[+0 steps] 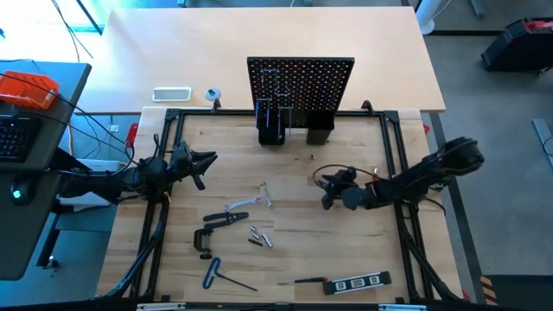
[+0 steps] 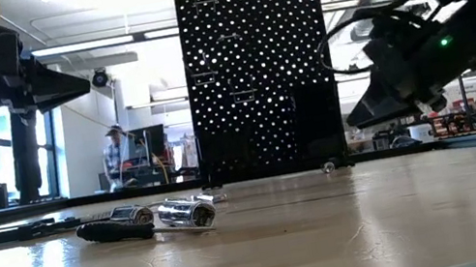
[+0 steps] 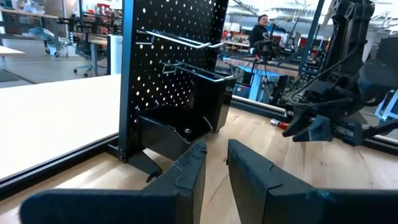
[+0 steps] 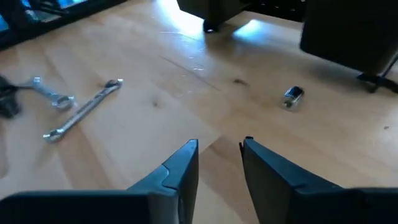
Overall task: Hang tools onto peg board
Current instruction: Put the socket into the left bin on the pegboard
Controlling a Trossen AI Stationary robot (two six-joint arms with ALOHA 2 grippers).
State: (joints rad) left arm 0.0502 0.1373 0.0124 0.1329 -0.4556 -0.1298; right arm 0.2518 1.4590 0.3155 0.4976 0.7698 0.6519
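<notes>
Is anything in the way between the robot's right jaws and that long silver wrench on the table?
Nothing visible. Bare wood lies between the right gripper, jaws open and empty, and the wrench.

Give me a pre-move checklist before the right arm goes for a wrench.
1. Right gripper empty, fingers apart: ok.
2. Long wrench lies flat on the table, nothing on top of it: ok.
3. Second wrench close beside it, may get bumped: not ok.
4. Left gripper hangs over its own side, away from the wrenches: ok.
5. Peg board upright, hooks free: ok.
6. Small silver socket loose near the holder boxes: cannot tell if it obstructs.
</notes>
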